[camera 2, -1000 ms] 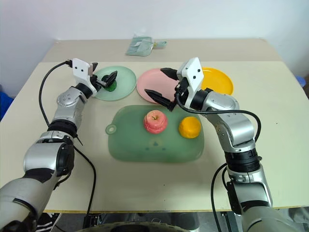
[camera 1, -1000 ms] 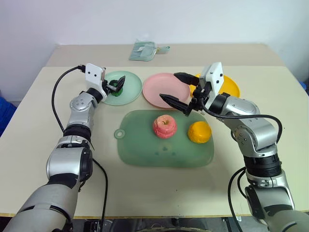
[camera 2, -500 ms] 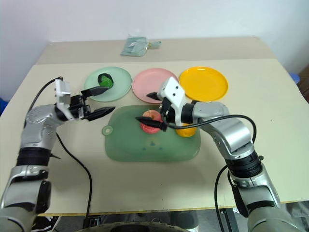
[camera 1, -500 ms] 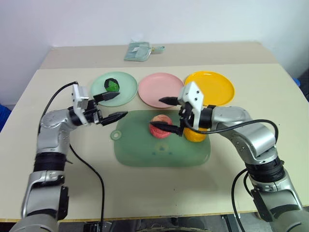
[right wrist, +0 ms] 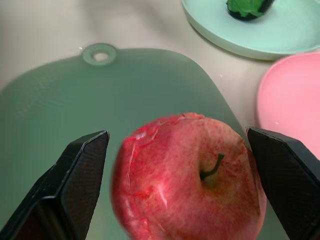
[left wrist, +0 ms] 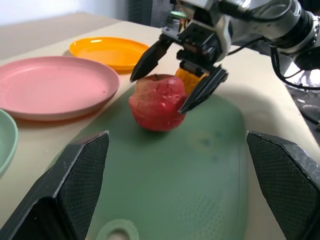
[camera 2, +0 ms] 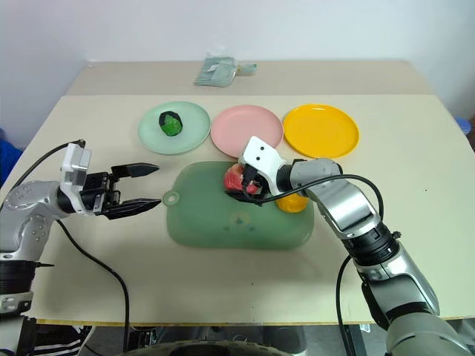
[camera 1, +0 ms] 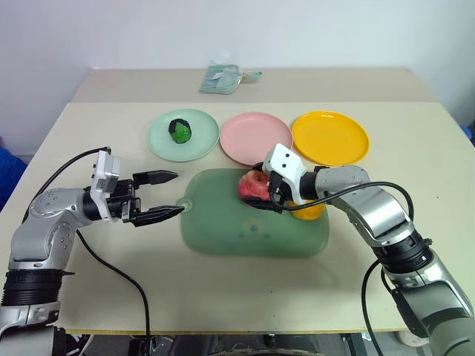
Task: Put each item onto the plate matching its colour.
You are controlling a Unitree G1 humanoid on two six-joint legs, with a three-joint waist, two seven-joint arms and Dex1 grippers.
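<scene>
One of three items is sorted. The green vegetable (camera 1: 179, 130) sits on the mint plate (camera 1: 200, 144), at about eleven o'clock of the green mat (camera 1: 223, 230). The pink plate (camera 1: 245, 144) at twelve o'clock and the yellow plate (camera 1: 334, 141) at one o'clock of the mat are bare.

The apple (camera 1: 252, 185) rests on the mat near its far edge, just short of the pink plate. The right tool (camera 1: 269, 190) is around it, fingers spread, one black finger (left wrist: 150, 57) on each side. In the wrist views a gap shows between fingers and apple, so the grasp looks not yet made. The orange (camera 1: 308, 210) lies on the mat at three o'clock of the apple, half hidden behind the right arm.

The left tool (camera 1: 159, 194) is released and holds nothing; it hangs over the surface at nine o'clock of the mat, pointing toward it.

My reading: apple to pink plate is the step in hand, orange to yellow plate remains.

The surface (camera 1: 89, 297) is a pale beige tabletop with a seam running across its far part; beyond the seam, at twelve o'clock, lies a pale green pouch (camera 1: 223, 76). A plain whitish wall stands behind. A black cable (camera 1: 111, 259) trails from the left arm over the near edge.
</scene>
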